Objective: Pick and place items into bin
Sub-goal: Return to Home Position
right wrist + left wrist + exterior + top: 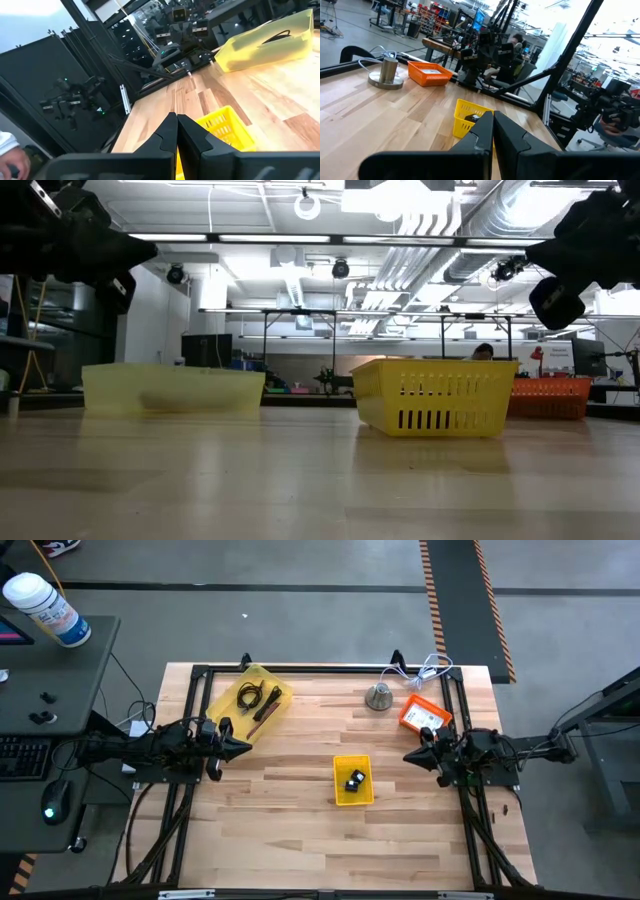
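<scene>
A small yellow basket in the table's middle holds two tiny black blocks. A pale yellow bin at the far left holds a coiled black cable and a red-handled tool. An orange basket at the far right holds white printed packets. My left gripper is shut and empty at the left, above the table. My right gripper is shut and empty at the right, above the table.
A grey metal cone-shaped object stands on the table at the far middle, with a white cable behind it. A black frame runs along the table's far and side edges. Bare wood lies at the table's near half.
</scene>
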Robot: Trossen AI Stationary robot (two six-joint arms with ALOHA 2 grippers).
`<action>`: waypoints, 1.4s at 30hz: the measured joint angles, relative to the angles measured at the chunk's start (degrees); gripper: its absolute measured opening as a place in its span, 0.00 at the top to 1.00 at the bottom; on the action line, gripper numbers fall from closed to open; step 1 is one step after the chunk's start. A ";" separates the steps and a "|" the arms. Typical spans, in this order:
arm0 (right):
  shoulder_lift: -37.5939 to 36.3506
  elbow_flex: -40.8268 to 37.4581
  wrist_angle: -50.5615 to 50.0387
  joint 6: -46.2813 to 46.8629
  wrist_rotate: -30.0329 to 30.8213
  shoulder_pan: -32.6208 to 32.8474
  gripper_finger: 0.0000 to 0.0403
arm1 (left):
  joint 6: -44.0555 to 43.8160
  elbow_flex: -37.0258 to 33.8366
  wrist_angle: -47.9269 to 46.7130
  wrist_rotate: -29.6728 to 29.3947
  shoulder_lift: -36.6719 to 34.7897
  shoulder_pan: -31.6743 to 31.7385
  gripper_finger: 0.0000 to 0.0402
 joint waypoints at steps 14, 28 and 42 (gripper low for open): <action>0.02 0.00 -0.16 -8.12 0.29 0.17 1.00 | 0.00 0.00 0.00 0.00 0.00 0.00 1.00; 0.02 0.00 -0.22 -21.38 0.85 0.15 1.00 | -0.02 0.00 0.02 0.00 0.00 0.00 1.00; 0.02 -0.02 -0.22 -21.39 0.77 0.15 1.00 | 0.00 0.00 0.02 0.00 0.00 0.00 1.00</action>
